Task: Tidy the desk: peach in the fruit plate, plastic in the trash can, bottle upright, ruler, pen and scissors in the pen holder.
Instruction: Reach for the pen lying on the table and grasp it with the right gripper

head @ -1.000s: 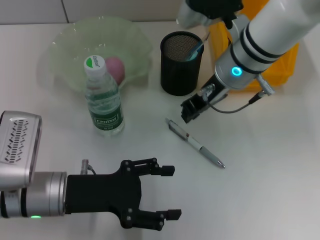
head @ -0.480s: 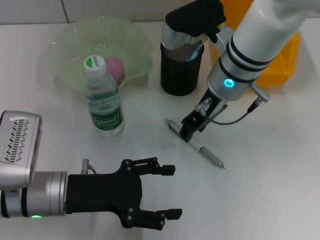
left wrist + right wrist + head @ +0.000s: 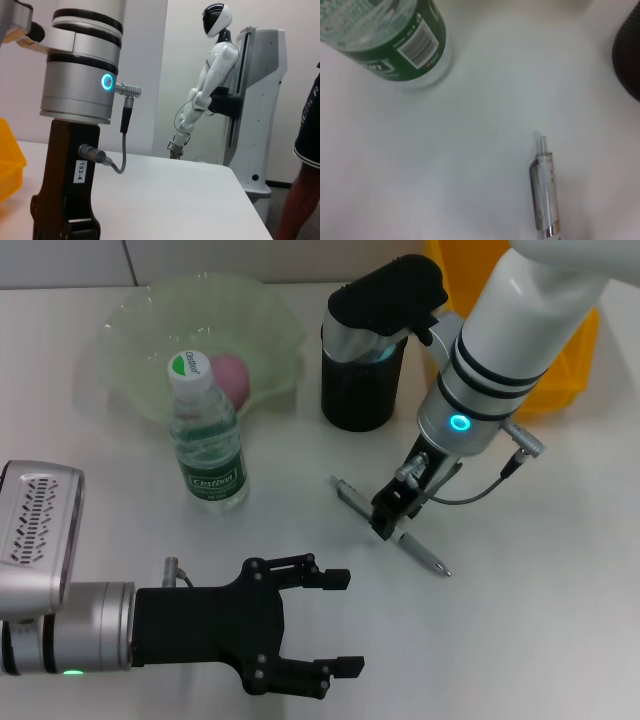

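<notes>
A silver pen (image 3: 425, 556) lies slanted on the white table, in front of the black mesh pen holder (image 3: 355, 400). My right gripper (image 3: 392, 510) hangs low over the pen's middle and covers part of it. The right wrist view shows the pen's clip end (image 3: 545, 195) close below. The bottle (image 3: 207, 440) stands upright beside the green glass fruit plate (image 3: 120, 350), which holds the peach (image 3: 230, 375). Something blue (image 3: 388, 348) pokes out of the holder. My left gripper (image 3: 335, 625) is open near the front edge, holding nothing. Ruler, scissors and plastic are out of view.
The yellow trash can (image 3: 565, 365) stands at the back right, behind my right arm (image 3: 75, 150). The bottle's base (image 3: 390, 40) and the holder's wall (image 3: 627, 55) flank the pen in the right wrist view. Bare table lies to the pen's right.
My right arm has swung down and forward from beside the pen holder, so its gripper now sits over the pen's middle. The left arm has not moved.
</notes>
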{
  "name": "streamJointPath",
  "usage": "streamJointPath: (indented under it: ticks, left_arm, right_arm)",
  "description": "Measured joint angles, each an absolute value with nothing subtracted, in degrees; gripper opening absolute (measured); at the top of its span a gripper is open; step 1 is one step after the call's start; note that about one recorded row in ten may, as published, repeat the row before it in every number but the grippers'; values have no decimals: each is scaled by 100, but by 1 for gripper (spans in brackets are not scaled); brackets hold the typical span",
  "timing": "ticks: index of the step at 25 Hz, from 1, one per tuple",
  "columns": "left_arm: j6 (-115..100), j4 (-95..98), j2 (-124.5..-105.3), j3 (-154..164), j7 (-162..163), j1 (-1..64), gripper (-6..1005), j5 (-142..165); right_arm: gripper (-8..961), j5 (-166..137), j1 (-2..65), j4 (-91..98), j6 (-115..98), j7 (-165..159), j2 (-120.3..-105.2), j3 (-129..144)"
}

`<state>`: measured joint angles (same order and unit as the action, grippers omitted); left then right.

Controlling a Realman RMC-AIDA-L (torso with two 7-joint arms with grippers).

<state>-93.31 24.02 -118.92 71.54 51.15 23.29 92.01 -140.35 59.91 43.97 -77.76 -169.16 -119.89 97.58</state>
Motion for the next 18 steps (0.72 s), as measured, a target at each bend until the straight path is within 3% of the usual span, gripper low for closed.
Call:
streamJointPath:
  ticks: [16, 18]
  left_arm:
    - [-9331, 2399, -11892, 7154, 5087, 2312, 832, 9202]
    - [-9332, 2399, -11892, 7154, 5087, 2311, 832, 9202]
  right_arm:
    - [412, -13992, 6109, 4229, -7728, -16928, -11988, 10024]
    - [356, -13968, 6110, 4224, -7725, -16928, -11988, 10028]
